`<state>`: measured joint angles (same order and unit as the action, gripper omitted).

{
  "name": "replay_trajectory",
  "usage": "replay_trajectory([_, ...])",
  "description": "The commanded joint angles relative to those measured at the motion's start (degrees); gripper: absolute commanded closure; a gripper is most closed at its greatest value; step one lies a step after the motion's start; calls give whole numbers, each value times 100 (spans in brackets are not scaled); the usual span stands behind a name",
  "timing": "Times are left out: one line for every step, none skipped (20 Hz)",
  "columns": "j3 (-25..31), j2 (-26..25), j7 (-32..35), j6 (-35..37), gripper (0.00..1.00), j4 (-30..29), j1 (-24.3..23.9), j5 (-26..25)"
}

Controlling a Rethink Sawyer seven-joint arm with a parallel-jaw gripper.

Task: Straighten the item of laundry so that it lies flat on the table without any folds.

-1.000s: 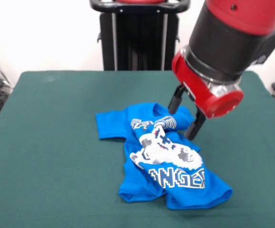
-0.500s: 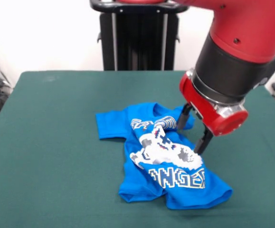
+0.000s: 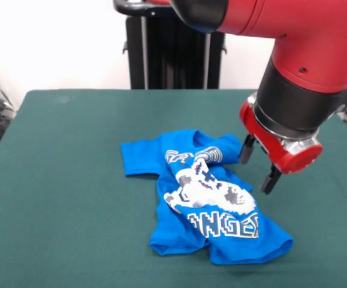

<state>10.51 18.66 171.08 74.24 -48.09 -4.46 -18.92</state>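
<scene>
The laundry item (image 3: 209,195), a blue T-shirt, lies crumpled near the middle of the green worktop (image 3: 65,180). Its printed front faces up but is bunched and twisted. One sleeve spreads flat toward the picture's left. The upper right corner is folded over on itself, and the hem at the near edge curls under. The task is therefore not complete: several folds remain.

The gripper (image 3: 258,169) hangs just beside the shirt's right edge, close to the folded corner. The fingers (image 3: 247,150) are spread apart and hold nothing; no fabric lies between them. This placement suggests an approach to that edge, since pulling it outward would open the bunched section. The spread is probably kept so that the fingers can straddle the cloth before closing.
</scene>
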Motion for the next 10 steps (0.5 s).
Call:
replay_trajectory([407, 124, -961, -237, 0, -1075, 150, 193])
replay_trajectory([372, 114, -972, -303, 0, -1128, 153, 159])
replay_trajectory([350, 117, -985, -403, 0, -1213, 146, 132])
replay_trajectory([354, 111, -1042, -487, 0, -1277, 122, 106])
replay_trajectory([372, 117, -1098, -575, 0, -1356, 90, 92])
replay_trajectory([384, 121, -1161, -638, 0, -1408, 72, 60])
replay_trajectory([396, 125, -1224, -701, 0, -1460, 54, 28])
replay_trajectory([396, 99, -1272, -760, 0, -1499, 49, -22])
replay_trajectory([395, 89, -1301, -784, 0, -1515, 51, -63])
replay_trajectory([390, 82, -1289, -861, 0, -1561, 62, -100])
